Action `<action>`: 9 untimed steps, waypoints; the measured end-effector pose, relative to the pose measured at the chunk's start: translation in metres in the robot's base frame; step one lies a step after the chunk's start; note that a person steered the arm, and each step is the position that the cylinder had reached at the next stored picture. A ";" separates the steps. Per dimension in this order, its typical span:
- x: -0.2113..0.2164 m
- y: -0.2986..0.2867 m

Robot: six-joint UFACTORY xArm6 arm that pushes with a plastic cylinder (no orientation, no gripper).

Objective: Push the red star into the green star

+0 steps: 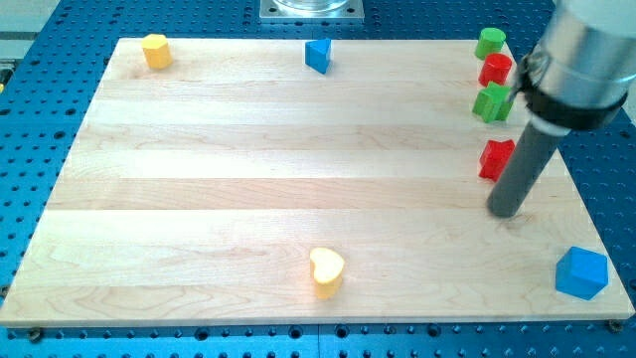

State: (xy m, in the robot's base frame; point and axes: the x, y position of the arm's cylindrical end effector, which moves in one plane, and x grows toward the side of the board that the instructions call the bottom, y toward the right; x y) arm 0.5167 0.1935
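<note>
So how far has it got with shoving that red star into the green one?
Nothing looks finished yet. The red star sits apart from the green star, with bare board between them. In hand: my tip rests just below the red star, close beside it. Left: pushing it toward the view's top until the two touch.

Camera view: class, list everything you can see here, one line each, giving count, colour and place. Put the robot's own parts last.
Wooden board: one, pale wood, fills most of the view.
Blue pegboard base: one, blue, around the board.
Yellow block: one, yellow, board's top left corner; shape unclear.
Blue block: one, blue, top edge near the middle.
Green block: one, green, top right.
Red block: one, red, just below it.
Green star: one, green, below the red block.
Red star: one, red, right side, partly behind the rod.
Yellow heart: one, yellow, bottom centre.
Blue cube: one, blue, bottom right.
Metal mount: one, grey, top centre.
My tip: one, dark, just below and right of the red star.
</note>
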 end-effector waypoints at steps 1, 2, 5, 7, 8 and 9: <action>0.017 -0.022; -0.023 -0.008; -0.038 0.023; 0.011 0.034; -0.043 0.036; -0.057 0.036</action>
State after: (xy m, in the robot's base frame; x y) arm 0.4594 0.2300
